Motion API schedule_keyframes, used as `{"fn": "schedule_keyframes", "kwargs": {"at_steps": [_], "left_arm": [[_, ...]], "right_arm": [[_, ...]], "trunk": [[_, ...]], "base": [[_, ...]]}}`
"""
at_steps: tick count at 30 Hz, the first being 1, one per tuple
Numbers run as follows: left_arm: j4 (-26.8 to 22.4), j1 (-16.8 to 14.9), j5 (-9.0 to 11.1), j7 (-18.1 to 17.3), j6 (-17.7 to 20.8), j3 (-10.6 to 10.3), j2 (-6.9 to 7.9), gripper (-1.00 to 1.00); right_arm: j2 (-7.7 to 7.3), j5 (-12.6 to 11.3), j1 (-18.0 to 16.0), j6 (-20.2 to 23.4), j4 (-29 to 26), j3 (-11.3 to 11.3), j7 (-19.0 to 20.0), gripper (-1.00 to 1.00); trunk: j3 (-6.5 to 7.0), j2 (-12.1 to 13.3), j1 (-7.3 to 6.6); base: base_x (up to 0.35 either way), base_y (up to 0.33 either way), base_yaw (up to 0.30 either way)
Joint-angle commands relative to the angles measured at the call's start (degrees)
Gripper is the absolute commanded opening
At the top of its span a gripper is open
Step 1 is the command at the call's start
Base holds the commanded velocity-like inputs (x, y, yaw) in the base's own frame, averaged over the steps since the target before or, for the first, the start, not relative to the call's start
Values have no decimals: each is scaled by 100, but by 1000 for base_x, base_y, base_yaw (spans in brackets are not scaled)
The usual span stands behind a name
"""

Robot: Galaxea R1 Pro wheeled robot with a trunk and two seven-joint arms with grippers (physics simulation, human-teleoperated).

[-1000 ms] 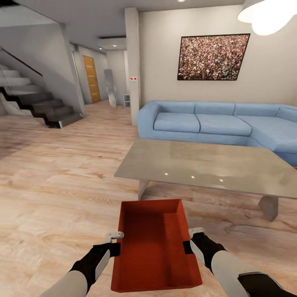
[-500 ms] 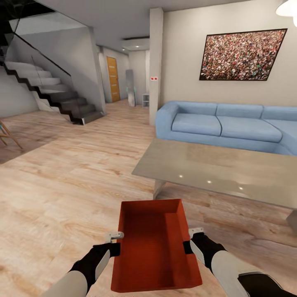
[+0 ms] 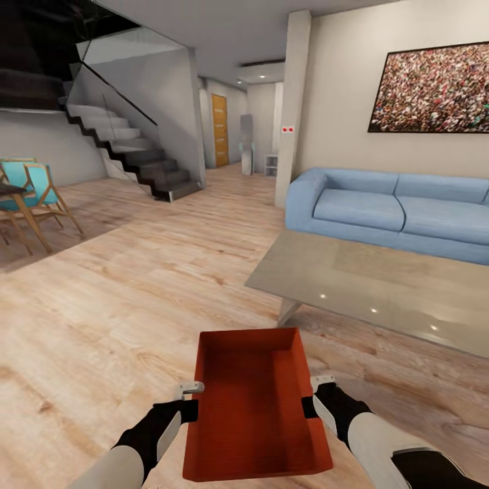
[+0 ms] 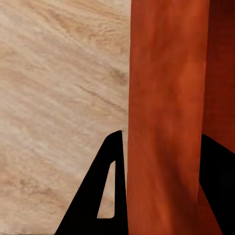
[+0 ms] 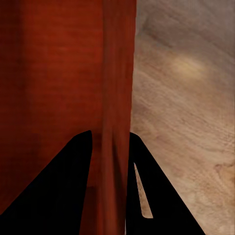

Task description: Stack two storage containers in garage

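Note:
A red-orange storage container [image 3: 255,407] hangs in front of me over the light wood-plank floor of the living room. My left gripper [image 3: 190,401] is shut on its left long wall and my right gripper [image 3: 309,397] on its right long wall. In the left wrist view, the left gripper [image 4: 161,137] has its dark fingers on either side of the orange wall [image 4: 166,98]. The right wrist view shows the right gripper [image 5: 110,134] pinching the thin wall [image 5: 117,73] the same way. The bin's open top faces up and nothing loose lies inside.
A grey low table [image 3: 380,292] stands ahead on the right, with a blue sofa [image 3: 387,210] behind it. A pillar [image 3: 292,109], a hallway with an orange door [image 3: 219,130] and a dark staircase [image 3: 136,156] lie ahead. Wooden chairs [image 3: 34,197] stand far left. Open floor stretches ahead left.
The whole view has swung to the left, so the sofa, table and stairs sit further right and the chairs have come into view. The container and both grippers keep their hold.

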Motion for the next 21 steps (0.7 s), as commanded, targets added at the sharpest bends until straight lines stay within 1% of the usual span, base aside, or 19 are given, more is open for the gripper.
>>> {"fn": "schedule_keyframes", "kwargs": {"at_steps": [1, 17, 21], "left_arm": [[-10, -1, -42, 24, 36, 36, -4, -100], [-10, -5, -41, 24, 36, 32, -3, -100], [-10, -4, -41, 24, 36, 29, -3, -100]], "right_arm": [[-3, 63, -2, 49, -15, 20, -14, -100], [-3, 63, -2, 50, -15, 20, -14, -100], [-3, 63, -2, 48, -15, 20, -14, -100]], "trunk": [[-5, -2, -1], [-5, -2, -1], [-5, -2, -1]], "base": [[0, 0, 290], [3, 1, 288], [152, 87, 148]]}}
